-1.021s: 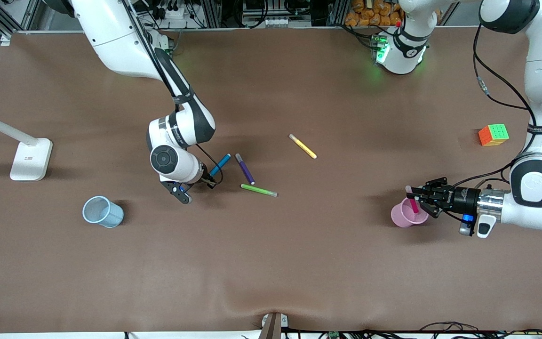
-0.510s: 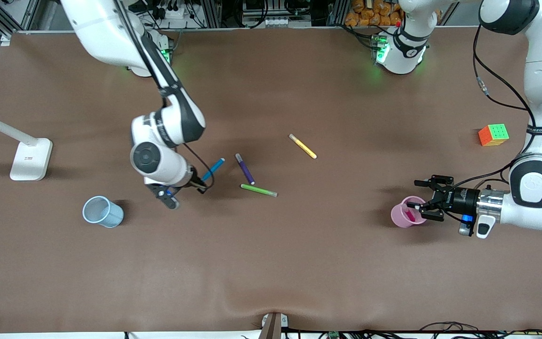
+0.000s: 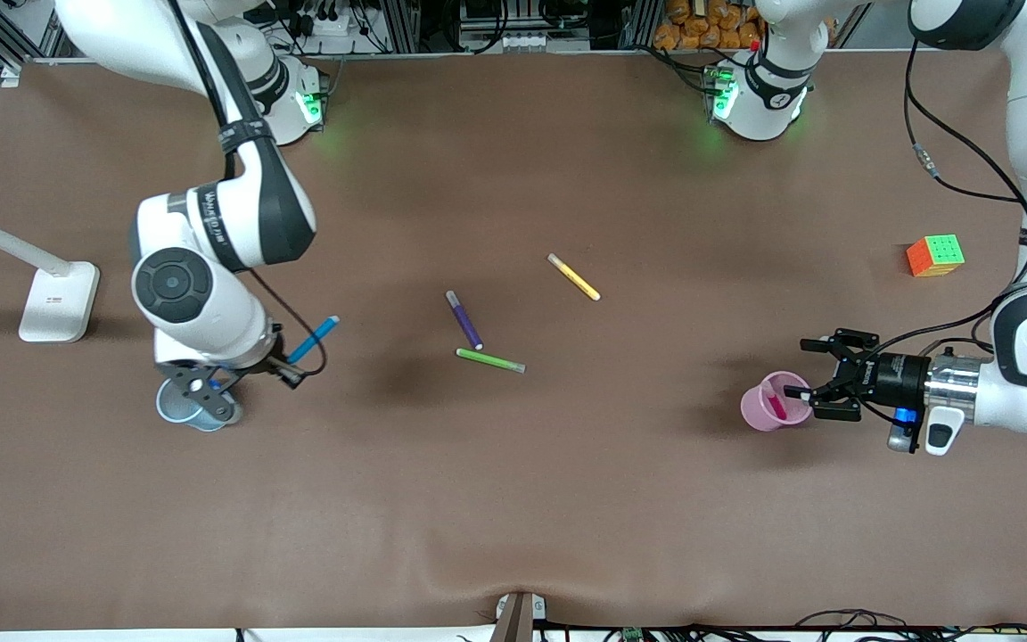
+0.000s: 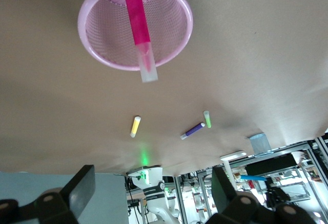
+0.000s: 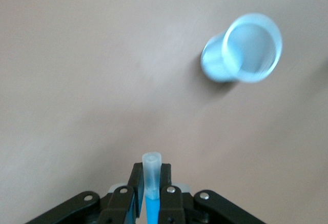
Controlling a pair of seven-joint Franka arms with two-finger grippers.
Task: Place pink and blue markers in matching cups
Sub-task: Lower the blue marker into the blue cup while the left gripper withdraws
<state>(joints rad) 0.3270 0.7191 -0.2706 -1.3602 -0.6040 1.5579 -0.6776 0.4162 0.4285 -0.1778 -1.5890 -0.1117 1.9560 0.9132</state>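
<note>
1. The right tool (image 3: 286,374) is clamped tight on the blue marker (image 3: 313,338), carrying it in the air beside the blue cup (image 3: 176,406), which stands toward the right arm's end of the table (image 3: 513,517). In the right wrist view the marker's pale end (image 5: 151,168) pokes out between the closed fingers, with the cup's mouth (image 5: 251,47) off to one side.
2. The left tool (image 3: 812,383) stands wide open and empty next to the pink cup (image 3: 759,412); the pink marker (image 3: 776,406) already leans inside it, its pale tip over the rim (image 4: 147,70).
3. My worry: the blue marker is not yet lined up with its cup. Let go too soon, I reckon it would strike the rim or land on the table; the light cup could also tip if the wrist brushes it.
4. The open left tool sits close to the pink cup, so a careless withdrawal could knock it over and spill the marker.
5. Count: two cups, five markers (blue, pink, purple (image 3: 464,320), green (image 3: 490,360), yellow (image 3: 574,277)), one puzzle cube (image 3: 934,255) and one white lamp base (image 3: 57,301).
</note>
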